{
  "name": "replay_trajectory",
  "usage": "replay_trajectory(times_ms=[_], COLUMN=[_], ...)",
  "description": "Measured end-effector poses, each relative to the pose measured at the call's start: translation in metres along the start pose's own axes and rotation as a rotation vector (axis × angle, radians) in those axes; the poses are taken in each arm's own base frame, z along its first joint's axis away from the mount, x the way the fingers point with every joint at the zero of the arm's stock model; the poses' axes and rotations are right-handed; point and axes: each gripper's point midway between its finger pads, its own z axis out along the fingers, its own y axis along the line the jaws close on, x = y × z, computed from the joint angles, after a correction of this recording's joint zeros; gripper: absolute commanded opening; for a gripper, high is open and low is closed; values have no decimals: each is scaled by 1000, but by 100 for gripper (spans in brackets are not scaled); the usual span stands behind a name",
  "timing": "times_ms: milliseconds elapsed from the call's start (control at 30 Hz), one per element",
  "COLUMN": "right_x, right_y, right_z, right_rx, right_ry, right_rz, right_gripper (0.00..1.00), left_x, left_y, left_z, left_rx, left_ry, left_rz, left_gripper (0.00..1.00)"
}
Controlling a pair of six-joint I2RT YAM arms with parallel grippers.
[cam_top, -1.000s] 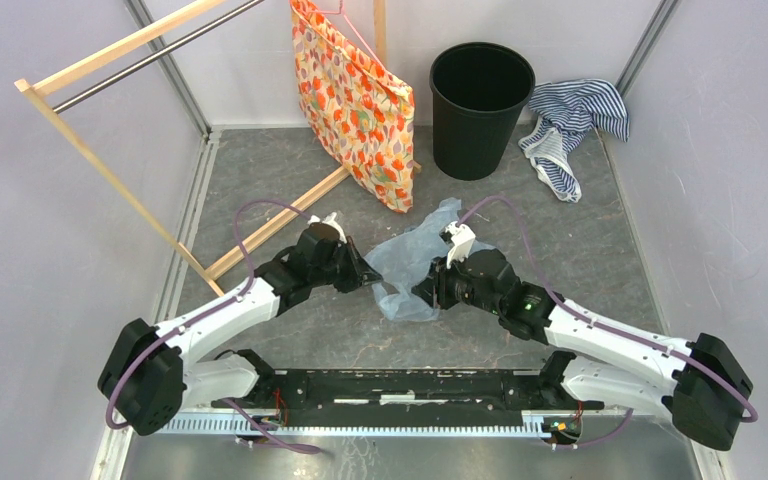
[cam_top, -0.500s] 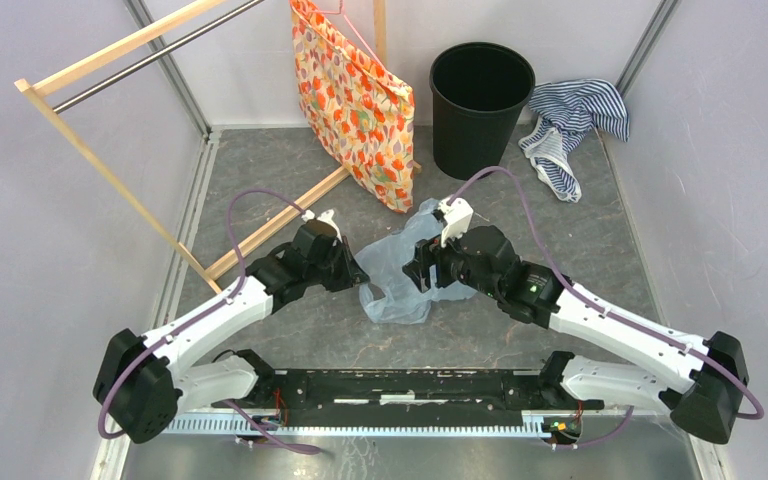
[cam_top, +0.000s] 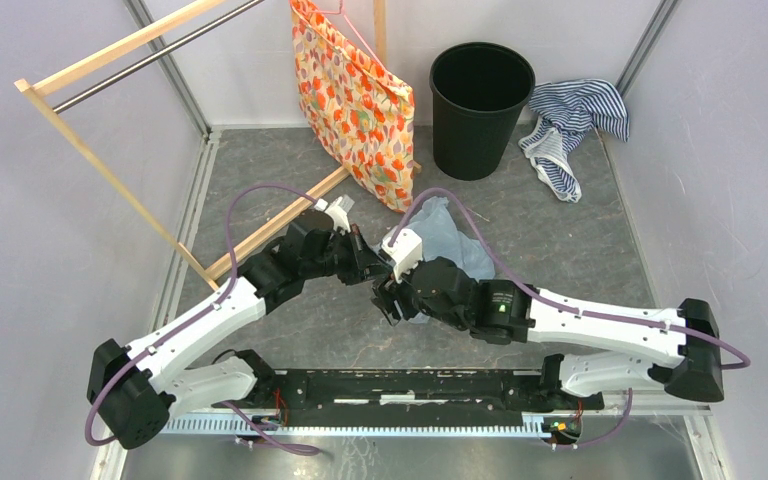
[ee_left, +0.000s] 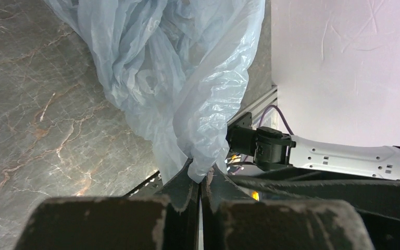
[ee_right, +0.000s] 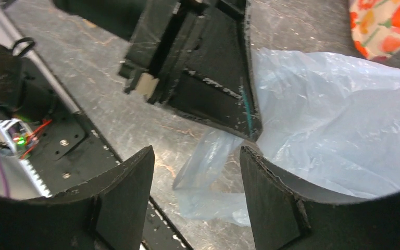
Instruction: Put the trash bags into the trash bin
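Since 0.5 s ago your right gripper [ee_right: 197,166] has shifted slightly left & risen, and is now just beside the left gripper [ee_left: 200,181]. The trash bag [cam_top: 450,240] now shows further back-right, partly behind the right arm [cam_top: 580,320]. Left: pressed together, pinching a bag edge. Right: spread, film showing in the gap, not gripped. Bag is mid-table [cam_top: 580,250], just in front of the trash bin [cam_top: 481,100]. Count: 1 bag, 1 bin, 2 grippers, 1 floral bag [cam_top: 355,100], 1 striped cloth [cam_top: 572,120], 1 wooden rack [cam_top: 110,176].
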Motion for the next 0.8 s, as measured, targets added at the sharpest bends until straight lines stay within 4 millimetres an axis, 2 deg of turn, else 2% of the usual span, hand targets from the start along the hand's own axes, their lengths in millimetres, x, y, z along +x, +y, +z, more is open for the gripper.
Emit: replay_trajectory(times_ms=[233,300,367,400,467,567,633,700,800], right_x=[17,20,22,23,19,10,6,3,-4], right_y=[-18,-20,-22,-24,-28,-35,-42,-50,-60], right_z=[13,16,18,18,17,12,7,-2,-18], right_rx=[126,142,162,177,198,247,280,309,326], right_ry=[52,61,66,68,64,48,40,36,3], right_rz=[-39,-46,-53,-53,-55,-47,-42,-37,-7], right_gripper=[63,49,27,18,3,0,0,0,0], left_x=[-1,-2,-2,-3,-4,-9,-15,-25,-41], left_y=[-6,-8,-9,-10,-13,-20,-27,-37,-51], left_z=[-2,-3,-4,-5,-6,-9,-14,-21,-36], left_rx=[15,19,24,26,32,39,42,45,58], left_ry=[-5,-7,-10,-12,-16,-29,-47,-82,-154], left_rz=[-31,-36,-36,-37,-38,-34,-28,-14,9], left_gripper=[3,11,17,23,44,64,72,78,81])
